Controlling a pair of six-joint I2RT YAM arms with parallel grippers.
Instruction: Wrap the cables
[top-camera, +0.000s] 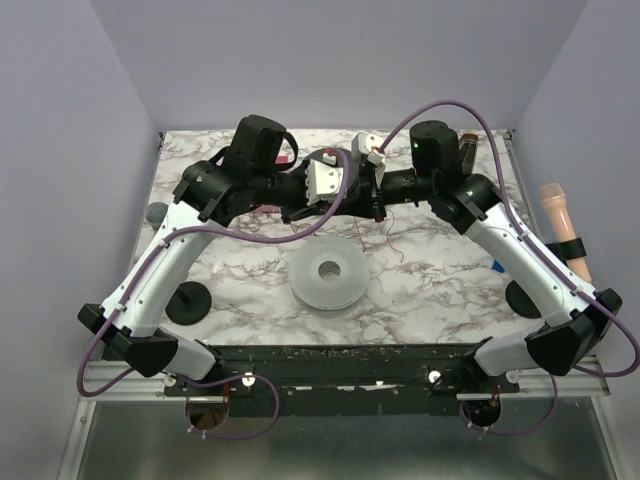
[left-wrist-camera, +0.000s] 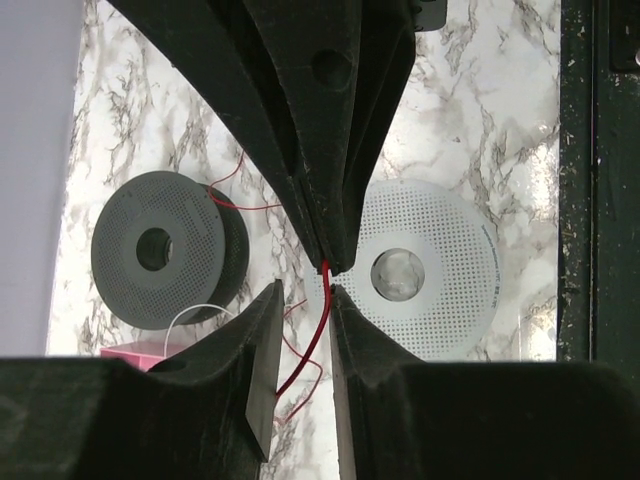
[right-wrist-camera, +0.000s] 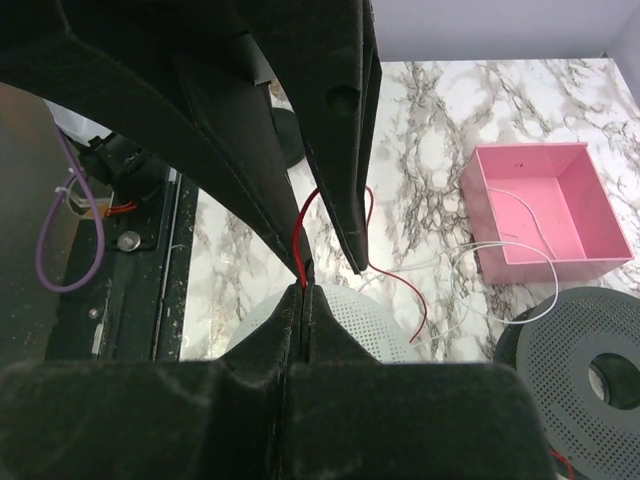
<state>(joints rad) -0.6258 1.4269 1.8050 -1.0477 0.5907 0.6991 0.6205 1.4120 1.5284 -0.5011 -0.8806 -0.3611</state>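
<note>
Thin dark-red wire (left-wrist-camera: 318, 335) pinched just above the centre of the left wrist view, at the very tips of the right gripper (left-wrist-camera: 330, 262), jaws pressed together on it with no gap. From that pinch, dropping down and slightly leftward through the slot of the left gripper (left-wrist-camera: 305, 290), jaws parted, strand nearer the right-hand finger; contact with either finger impossible to tell. Below the slot, loose curls at lower centre of the frame. In the right wrist view, held at lower centre in the closed tips, then rising between the parted fingers above, arching over to the right and trailing down towards lower centre-right. Directly behind the pinch, right of centre in the left wrist view, a white perforated spool (left-wrist-camera: 450, 270) lying flat. Left of centre there, a dark grey perforated spool (left-wrist-camera: 155, 250), with another red stretch at its upper right edge. At the right of the right wrist view, a pink open box (right-wrist-camera: 540, 210) with a thin white wire (right-wrist-camera: 520, 240) looping across it. Underneath everything, a marble-patterned table (left-wrist-camera: 480, 100).
</note>
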